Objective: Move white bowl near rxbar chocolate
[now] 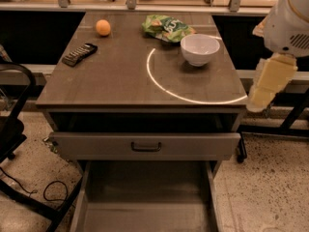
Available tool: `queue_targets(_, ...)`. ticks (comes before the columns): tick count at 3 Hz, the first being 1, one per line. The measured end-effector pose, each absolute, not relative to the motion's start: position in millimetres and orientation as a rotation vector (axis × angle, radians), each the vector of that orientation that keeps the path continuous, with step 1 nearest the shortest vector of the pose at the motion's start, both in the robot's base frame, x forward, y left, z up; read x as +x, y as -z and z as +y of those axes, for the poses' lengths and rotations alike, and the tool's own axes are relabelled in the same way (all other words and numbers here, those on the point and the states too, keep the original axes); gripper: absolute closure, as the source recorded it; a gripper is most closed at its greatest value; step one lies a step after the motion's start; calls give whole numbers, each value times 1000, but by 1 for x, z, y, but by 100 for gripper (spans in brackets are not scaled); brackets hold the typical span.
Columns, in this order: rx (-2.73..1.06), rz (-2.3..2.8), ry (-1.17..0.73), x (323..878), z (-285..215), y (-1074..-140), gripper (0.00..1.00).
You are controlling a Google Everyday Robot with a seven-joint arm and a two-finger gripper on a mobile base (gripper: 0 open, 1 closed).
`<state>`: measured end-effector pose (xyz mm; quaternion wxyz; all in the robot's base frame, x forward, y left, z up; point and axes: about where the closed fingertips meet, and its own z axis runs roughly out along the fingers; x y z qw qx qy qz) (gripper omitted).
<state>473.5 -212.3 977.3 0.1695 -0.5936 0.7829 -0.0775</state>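
The white bowl (199, 48) stands upright on the back right part of the brown table (116, 81), just in front of the green snack bag (166, 27). The rxbar chocolate (79, 53), a flat dark wrapper with pale markings, lies near the table's left edge, far from the bowl. My gripper (258, 100) hangs at the end of the pale arm, off the table's right front corner, below and to the right of the bowl and touching nothing.
A round orange fruit (102, 27) sits at the back left. A bright curved light arc (159, 83) runs across the tabletop. A drawer with a handle (146, 147) is under the table. A black chair (12, 129) stands at the left, with cables on the floor.
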Motion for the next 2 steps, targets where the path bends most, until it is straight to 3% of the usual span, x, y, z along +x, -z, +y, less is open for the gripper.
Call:
queue_targets(1,-1638,2215,430,556,-217,-980,0)
queue_targets(2,-1628,2192,505,608,-222,-968,0)
